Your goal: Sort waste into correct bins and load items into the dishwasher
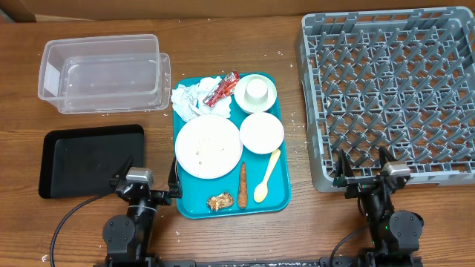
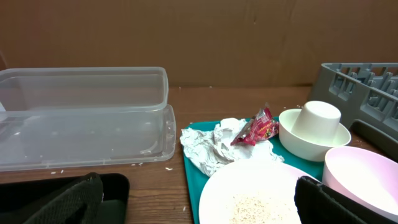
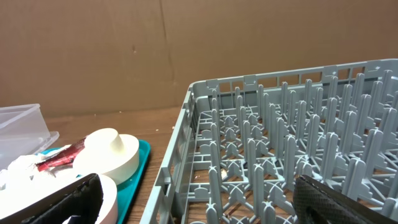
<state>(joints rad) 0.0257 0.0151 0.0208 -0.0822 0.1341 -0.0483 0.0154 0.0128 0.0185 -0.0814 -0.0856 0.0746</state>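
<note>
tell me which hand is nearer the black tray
Left. The left hand is at the black tray's right corner; the right hand is far off, by the dish rack.

The left arm [image 1: 132, 222] and right arm [image 1: 391, 225] are black with rounded joint housings. Each carries a small silver-grey block [image 1: 139, 176] at the wrist. A thin black cable [image 1: 70, 211] curves from each base. The fingers [image 2: 62, 199] are thin, matte black, with angular, tapering tips.

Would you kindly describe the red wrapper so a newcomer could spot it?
Find the flat teal plastic tray mid-table. At its far edge, the small red snack wrapper lies against the crumpled white paper napkin. Nothing else there is red.
</note>
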